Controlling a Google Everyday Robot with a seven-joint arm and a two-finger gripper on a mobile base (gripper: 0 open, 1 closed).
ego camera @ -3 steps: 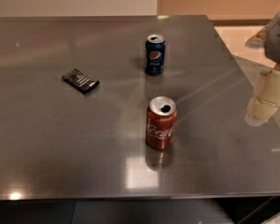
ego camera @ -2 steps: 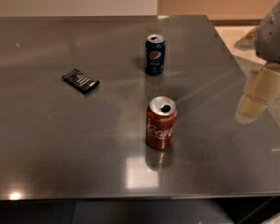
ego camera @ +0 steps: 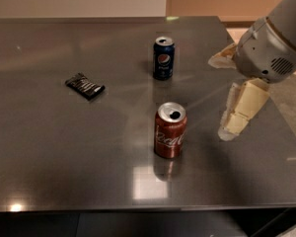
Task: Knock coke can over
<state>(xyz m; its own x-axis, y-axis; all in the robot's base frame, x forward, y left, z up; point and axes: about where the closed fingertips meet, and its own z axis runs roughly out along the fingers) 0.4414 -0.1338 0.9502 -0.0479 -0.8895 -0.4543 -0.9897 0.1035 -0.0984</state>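
A: Where to find the coke can (ego camera: 170,131)?
B: Just below the middle of the frame, upright on the table (ego camera: 64,147), opening on top. Not yet tipped.
A: And the claw (ego camera: 235,116)?
B: At mid-right of the frame, right of the can, near it but apart, pointing down and left. Wide open.
A: Likely ways to go wrong?
B: Several. Sweeping too low and only sliding the can across the slick metal instead of toppling it. Passing too high and skimming over the rim. Clipping it off-centre and merely spinning it.
A: Any danger to the Pepsi can (ego camera: 163,58)?
B: Some. Stands straight above the coke can in the frame, well apart. Could be struck by a shove in that direction, or by a rolling can after a hard push. Less worry about the dark packet (ego camera: 85,86) at left, well apart.
A: Rolling off the table?
B: Possible with too much force. Near edge not far below the can in the frame.
A: Hidden or unclear?
B: Plenty. Arm (ego camera: 269,53) cut off at the upper right corner. Height of the claw above the table hard to judge. Pale piece (ego camera: 221,58) beside the arm, possibly part of the claw, possibly not. Packet label unreadable. Can full or empty: no telling.
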